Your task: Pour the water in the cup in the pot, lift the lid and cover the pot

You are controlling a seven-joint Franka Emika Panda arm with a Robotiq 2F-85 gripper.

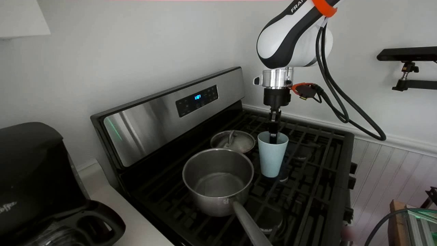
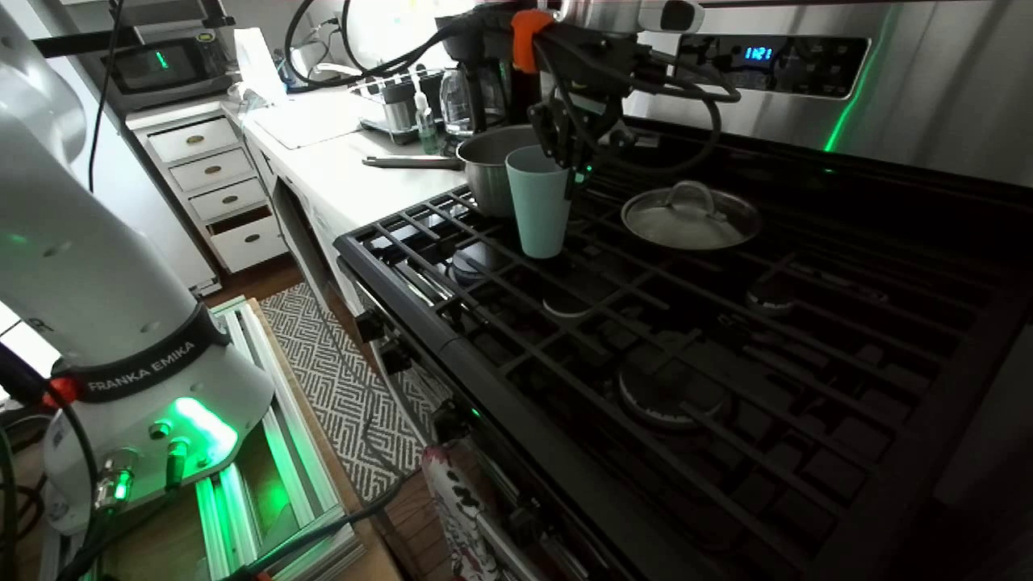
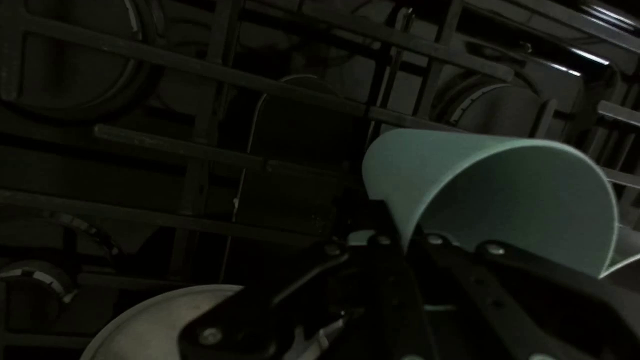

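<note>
Wrist view gives me the closest look at the claw (image 3: 403,239): it is pinching the thin wall of the pale blue cup (image 3: 495,195). In an exterior view I see a finger (image 1: 273,137) reaching down inside the rim, and in an exterior view a finger (image 2: 573,184) shows along the outside. The cup is practically upright over the black grates (image 3: 165,58) of the stove (image 2: 403,303); whether its base touches the bars or hangs just above them, I can't tell.

Just beside it, with a gap between, sits the steel pot (image 1: 211,204), its top uncovered and its round bottom in plain sight. The long straight handle (image 1: 251,223) points away from the back panel (image 1: 150,126). Toward that panel lies the lid (image 2: 686,226), flat on the grates near the cup and the pot, its looped handle (image 2: 692,186) uppermost.

Blue digits glow on the control panel (image 1: 197,100). A black coffee maker (image 1: 34,164) stands on the white counter (image 1: 112,198) next to the stove. Farther off, a microwave (image 2: 165,73) sits above white drawers (image 2: 206,169), the lowest pulled partway out. I also notice a patterned rug (image 2: 355,436), a cloth (image 2: 456,500) hanging at the stove's front, and the robot's white base (image 2: 137,452), lit green.
</note>
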